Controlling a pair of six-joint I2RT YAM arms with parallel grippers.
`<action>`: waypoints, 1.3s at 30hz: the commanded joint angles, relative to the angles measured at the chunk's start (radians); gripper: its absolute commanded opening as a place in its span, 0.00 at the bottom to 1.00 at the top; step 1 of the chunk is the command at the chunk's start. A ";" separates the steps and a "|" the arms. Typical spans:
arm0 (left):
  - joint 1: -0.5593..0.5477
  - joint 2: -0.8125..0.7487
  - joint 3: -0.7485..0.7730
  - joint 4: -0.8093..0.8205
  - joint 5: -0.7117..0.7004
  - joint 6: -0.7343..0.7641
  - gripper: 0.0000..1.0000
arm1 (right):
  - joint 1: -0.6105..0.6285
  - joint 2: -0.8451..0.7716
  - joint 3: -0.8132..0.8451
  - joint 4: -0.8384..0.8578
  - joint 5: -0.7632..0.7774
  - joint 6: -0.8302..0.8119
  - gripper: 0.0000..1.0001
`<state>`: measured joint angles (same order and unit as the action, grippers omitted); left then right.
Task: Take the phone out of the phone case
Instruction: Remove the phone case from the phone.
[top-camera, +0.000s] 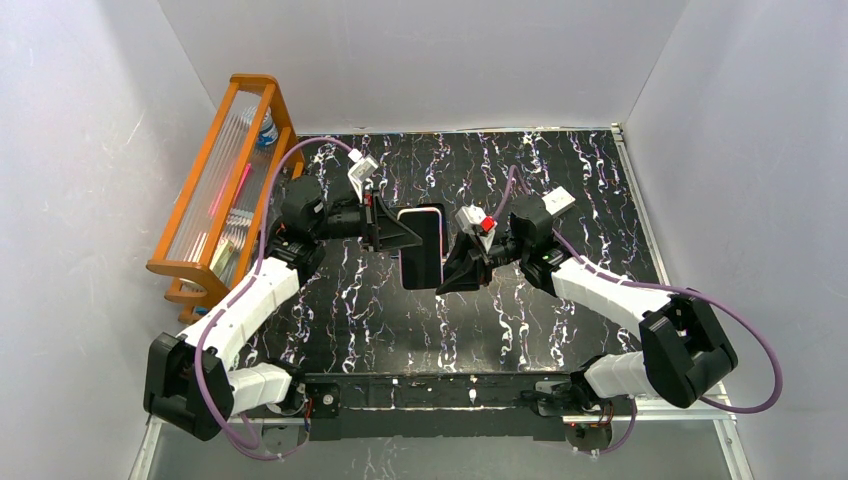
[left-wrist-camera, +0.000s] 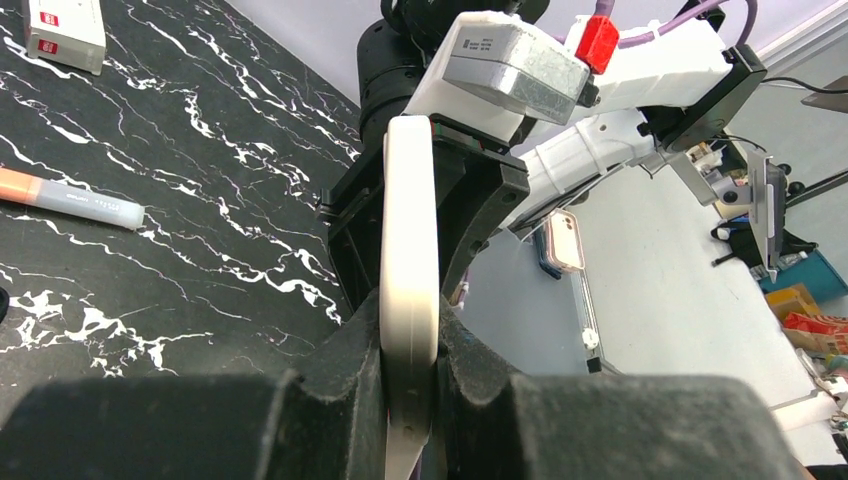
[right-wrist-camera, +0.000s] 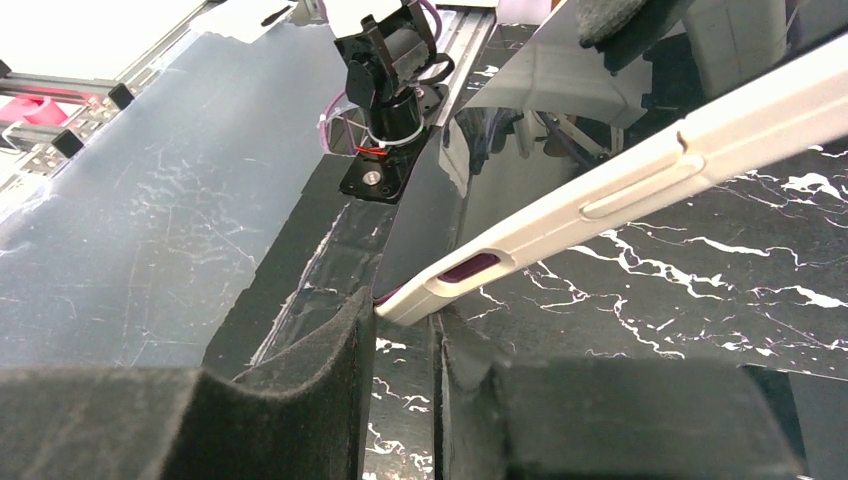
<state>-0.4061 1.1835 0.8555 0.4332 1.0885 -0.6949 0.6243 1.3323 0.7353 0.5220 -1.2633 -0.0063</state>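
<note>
The phone (top-camera: 420, 245), dark screen up, sits in a cream case and is held above the black marbled table (top-camera: 560, 180) between both grippers. My left gripper (top-camera: 400, 235) is shut on the case's left long edge; in the left wrist view the cream case edge (left-wrist-camera: 410, 260) is clamped between the pads at the gripper (left-wrist-camera: 410, 370). My right gripper (top-camera: 452, 275) is at the phone's lower right corner. In the right wrist view the case (right-wrist-camera: 620, 190) runs diagonally, and its corner sits pinched between the fingertips of the gripper (right-wrist-camera: 410, 310). The glossy screen (right-wrist-camera: 430, 200) shows above the case.
An orange wooden rack (top-camera: 215, 190) with clear tubes and a bottle stands at the table's left edge. The left wrist view shows an orange-tipped marker (left-wrist-camera: 70, 198) and a white box (left-wrist-camera: 65, 30) lying on the table.
</note>
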 joint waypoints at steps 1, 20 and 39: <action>-0.060 -0.036 0.004 0.027 0.009 -0.060 0.00 | 0.008 0.002 0.066 0.012 0.140 -0.103 0.06; -0.065 -0.006 -0.019 0.090 -0.039 -0.212 0.00 | 0.008 -0.028 0.033 0.021 0.316 -0.238 0.02; -0.065 -0.028 -0.168 0.218 -0.151 -0.263 0.00 | -0.008 -0.070 -0.139 0.611 0.561 0.515 0.31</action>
<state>-0.4297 1.1812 0.7349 0.6304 0.8886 -0.8730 0.6292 1.3182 0.5781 0.7826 -0.9352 0.3023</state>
